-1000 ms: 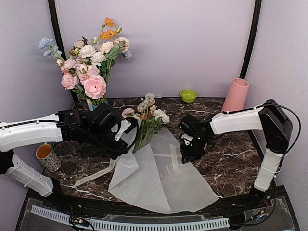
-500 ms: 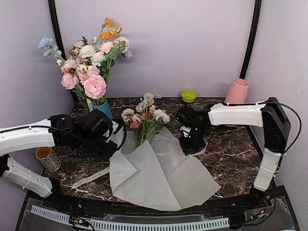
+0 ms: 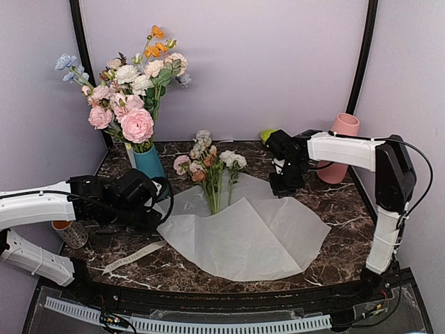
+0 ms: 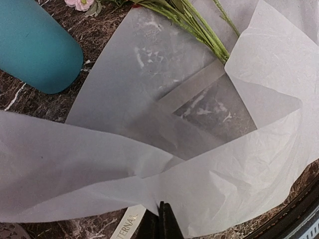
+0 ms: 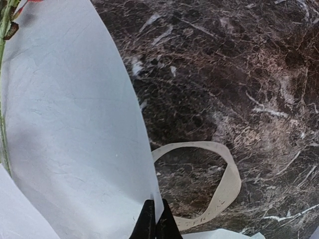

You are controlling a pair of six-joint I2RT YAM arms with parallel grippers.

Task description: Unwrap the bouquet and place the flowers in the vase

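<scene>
Dark marble table [image 3: 334,209], lilac walls behind. **Top view:** the wrapping paper [image 3: 243,236] lies opened out at the centre, and the flowers [image 3: 208,163] rest on its far part, loose, blooms toward the back wall and stems toward the front. The vase [image 3: 341,139] stands upright at the back right, well apart from the flowers. At the back left a teal vase [image 3: 148,161] holds a large arrangement [image 3: 132,90]. A green bowl [image 3: 268,133] sits behind the right arm, a cup [image 3: 69,233] at the far left, and a printed ribbon [image 3: 135,254] lies on the marble front left. The left gripper [image 3: 163,211] meets the paper's left edge; the right gripper [image 3: 279,188] meets its right rear edge.

**Left wrist:** left gripper [image 4: 160,224] clenched, fingertips together on a fold of the wrapping paper [image 4: 149,124] – green stems [image 4: 199,25] cross the sheet above, the teal vase [image 4: 35,45] at upper left, the printed ribbon [image 4: 127,226] just beside the fingers.

**Right wrist:** right gripper [image 5: 155,221] clenched on the curved rim of the wrapping paper [image 5: 65,124] – a ribbon loop [image 5: 219,174] lies on the marble just beside it
</scene>
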